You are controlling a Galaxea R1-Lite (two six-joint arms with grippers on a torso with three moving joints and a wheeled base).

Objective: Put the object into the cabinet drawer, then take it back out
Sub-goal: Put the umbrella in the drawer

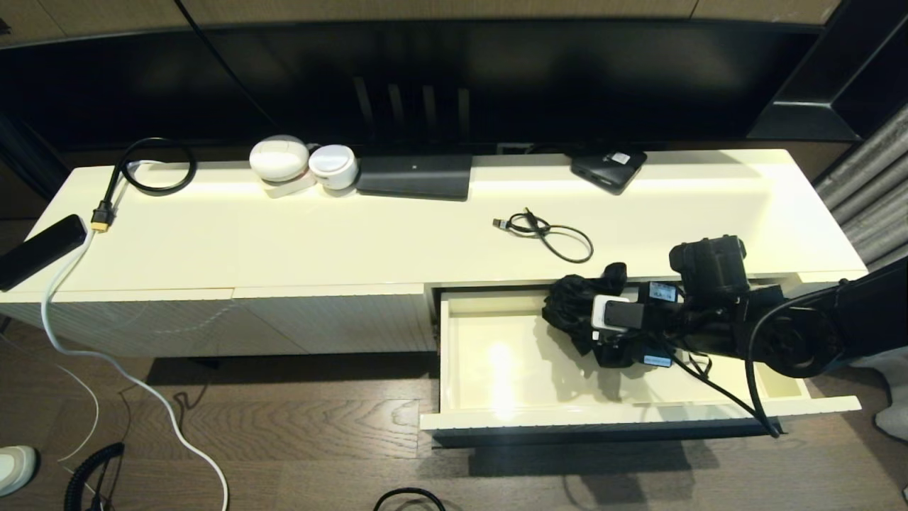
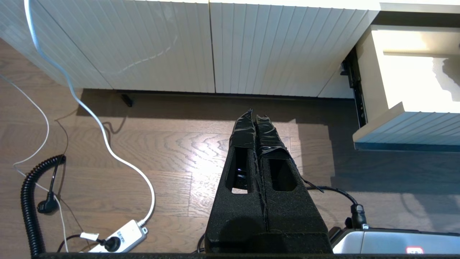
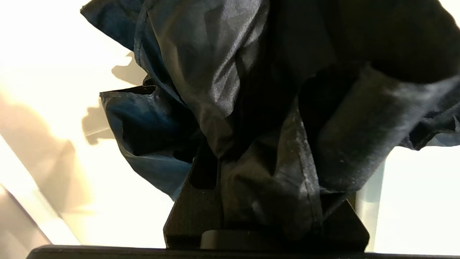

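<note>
The right pincer (image 1: 578, 316) clamps a crumpled dark fabric bundle (image 1: 571, 305) over the open cabinet drawer (image 1: 496, 355), lower right; likely light, floppy, slippery, best pinched by bunched folds.

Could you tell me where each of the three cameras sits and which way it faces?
Head view: from the robot's head, looking down at the cream cabinet and open drawer; the right gripper holds a dark cloth over it.
Left wrist view: behind the shut left gripper, facing the wood floor and the ribbed cabinet front.
Right wrist view: behind the right gripper, close on the cloth over the drawer's inside.
Shared: the drawer shows in all three; the cloth in the head and right wrist views.
</note>
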